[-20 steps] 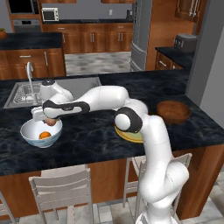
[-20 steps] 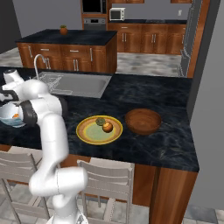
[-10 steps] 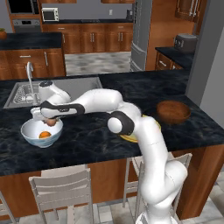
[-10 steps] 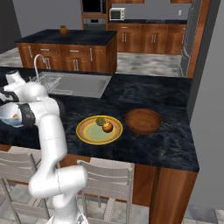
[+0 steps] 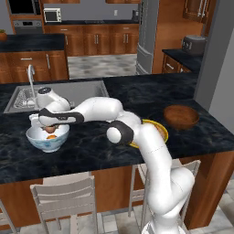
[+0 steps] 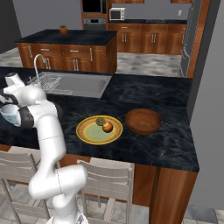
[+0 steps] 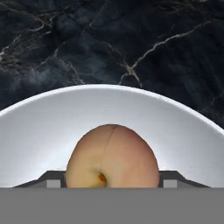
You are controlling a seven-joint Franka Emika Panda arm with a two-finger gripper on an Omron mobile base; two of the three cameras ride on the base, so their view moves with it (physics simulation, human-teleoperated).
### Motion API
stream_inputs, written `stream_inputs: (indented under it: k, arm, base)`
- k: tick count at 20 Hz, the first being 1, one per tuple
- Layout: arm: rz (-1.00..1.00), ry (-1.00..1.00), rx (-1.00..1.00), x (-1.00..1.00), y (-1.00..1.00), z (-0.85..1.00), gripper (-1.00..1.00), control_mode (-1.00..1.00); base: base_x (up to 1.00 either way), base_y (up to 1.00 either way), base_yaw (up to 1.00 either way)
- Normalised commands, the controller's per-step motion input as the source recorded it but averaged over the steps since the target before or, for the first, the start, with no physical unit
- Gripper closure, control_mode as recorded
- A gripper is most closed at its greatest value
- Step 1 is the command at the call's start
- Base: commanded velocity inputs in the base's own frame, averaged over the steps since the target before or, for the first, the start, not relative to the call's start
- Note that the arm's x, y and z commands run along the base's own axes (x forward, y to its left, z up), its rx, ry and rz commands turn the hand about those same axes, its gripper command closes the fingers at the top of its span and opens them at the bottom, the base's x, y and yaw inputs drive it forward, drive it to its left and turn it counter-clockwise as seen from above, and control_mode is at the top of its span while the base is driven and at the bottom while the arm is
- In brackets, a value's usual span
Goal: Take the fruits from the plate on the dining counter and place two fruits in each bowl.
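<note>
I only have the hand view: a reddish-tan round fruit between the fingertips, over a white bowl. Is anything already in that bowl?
Observer: Yes. The left base view shows a small orange fruit lying in the white bowl with the blue-grey patterned outside, just under the reddish-tan fruit that the gripper holds.
Operator: What is on the plate now?
Observer: Two fruits: a dark green fruit and a yellow-orange fruit, side by side on the flat yellow-rimmed plate.
Operator: And the other bowl?
Observer: The dark brown wooden bowl stands beside the plate on the black stone counter, and it looks empty.
</note>
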Motion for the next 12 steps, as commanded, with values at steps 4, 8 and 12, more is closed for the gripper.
stream_inputs:
  k: [4, 8, 12]
  arm:
    - [-0.04, 0.0, 0.0, 0.04, 0.21, -0.07, 1.0, -1.0]
    - [-0.03, 0.0, 0.0, 0.0, 0.16, -0.01, -1.0, -1.0]
    - [-0.02, 0.0, 0.0, -0.15, 0.03, 0.01, -1.0, -1.0]
  base:
    - [0.0, 0.0, 0.0]
    - [0.0, 0.0, 0.0]
    - [0.0, 0.0, 0.0]
